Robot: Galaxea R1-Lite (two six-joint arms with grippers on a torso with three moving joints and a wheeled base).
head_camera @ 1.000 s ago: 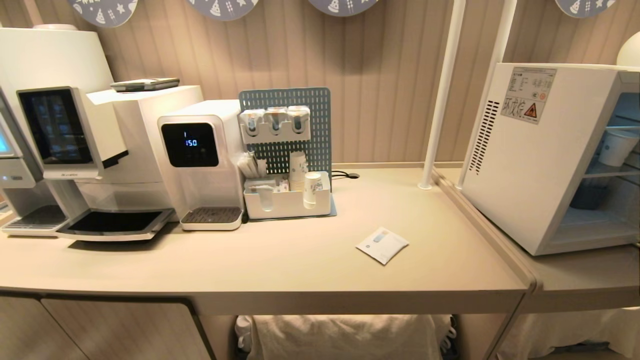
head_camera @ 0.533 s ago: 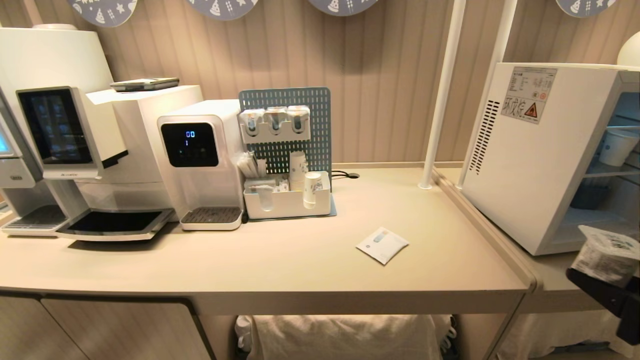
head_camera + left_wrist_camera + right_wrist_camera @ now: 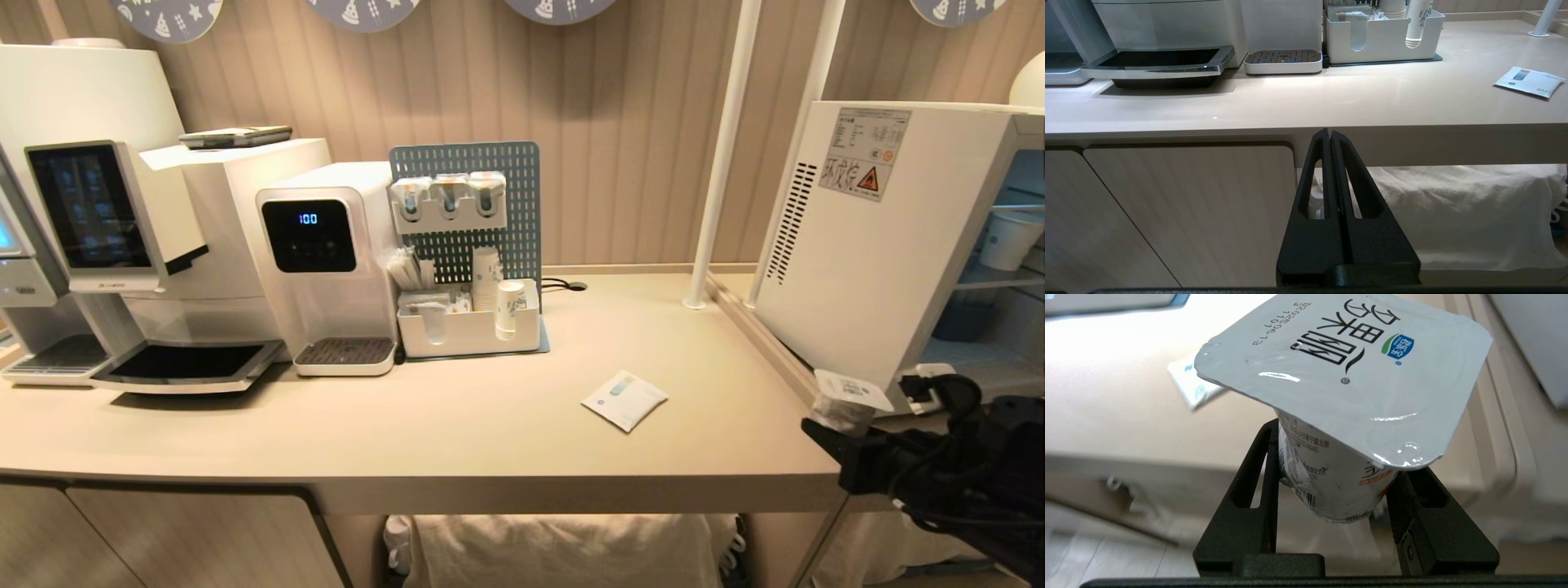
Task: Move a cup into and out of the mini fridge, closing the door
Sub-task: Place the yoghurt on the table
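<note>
The cup (image 3: 851, 397), a small white tub with a square printed foil lid, stands upright between the fingers of my right gripper (image 3: 845, 418). It hangs over the counter's front right corner, just in front of the near lower corner of the mini fridge (image 3: 865, 269). In the right wrist view the gripper (image 3: 1337, 457) is shut on the tub (image 3: 1331, 473) below its lid. The fridge's front is open toward the right; the door is out of view. My left gripper (image 3: 1329, 132) is shut and empty, parked below the counter's front edge.
Inside the fridge a paper cup (image 3: 1008, 237) stands on a wire shelf. A white sachet (image 3: 624, 400) lies on the counter (image 3: 457, 425). At the back stand a coffee machine (image 3: 122, 229), a water dispenser (image 3: 326, 261) and a cup organiser (image 3: 469, 327). White poles (image 3: 722, 155) rise left of the fridge.
My right arm has come into the head view from the lower right. It carried the cup leftward to the fridge's front corner and kept it upright. The left arm has not moved.
</note>
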